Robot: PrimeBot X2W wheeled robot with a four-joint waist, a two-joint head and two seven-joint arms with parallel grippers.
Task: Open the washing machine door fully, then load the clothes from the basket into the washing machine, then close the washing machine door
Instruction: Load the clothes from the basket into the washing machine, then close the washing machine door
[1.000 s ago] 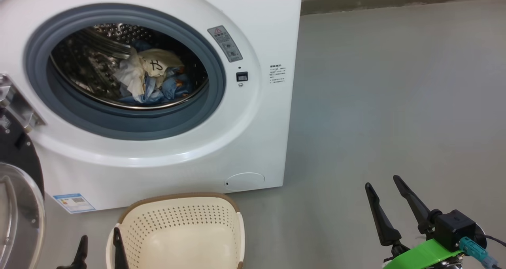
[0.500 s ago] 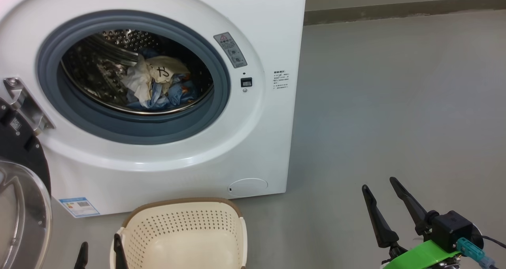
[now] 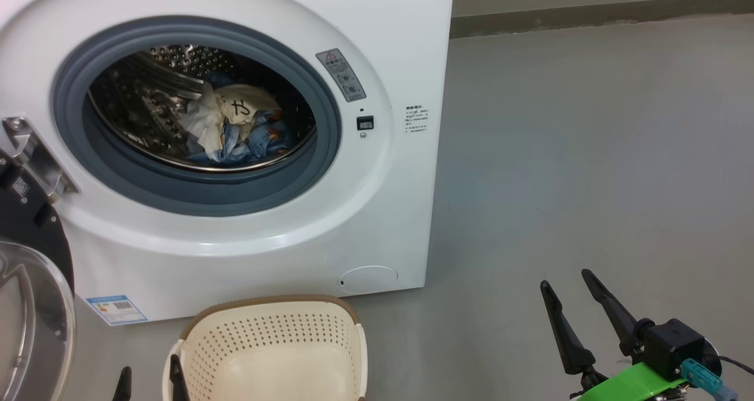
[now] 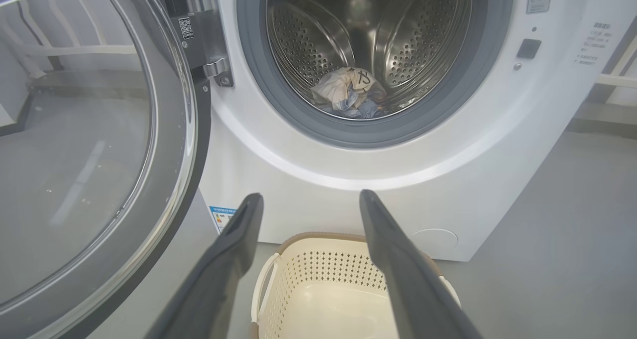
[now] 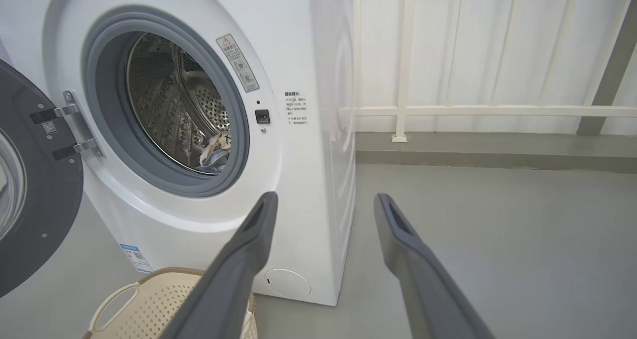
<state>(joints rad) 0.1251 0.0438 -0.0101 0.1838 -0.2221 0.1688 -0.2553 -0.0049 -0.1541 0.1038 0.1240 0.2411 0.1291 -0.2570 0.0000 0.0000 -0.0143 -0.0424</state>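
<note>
The washing machine stands with its door swung fully open to the left. The door's glass bowl and black rim are beside my left arm. The clothes, white, cream and blue, lie bunched in the steel drum. In front of the machine sits the basket, with nothing visible inside. My left gripper is open over the basket's left edge, nothing between its fingers. My right gripper is open above bare floor to the machine's right.
Grey floor stretches to the right of the machine. A low kerb and a white railing run along the back. The open door's hinge bracket juts out at the machine's left.
The head camera has shifted a little, so the whole scene sits slightly differently. Both grippers stay open and empty; the right one sits slightly lower in view.
</note>
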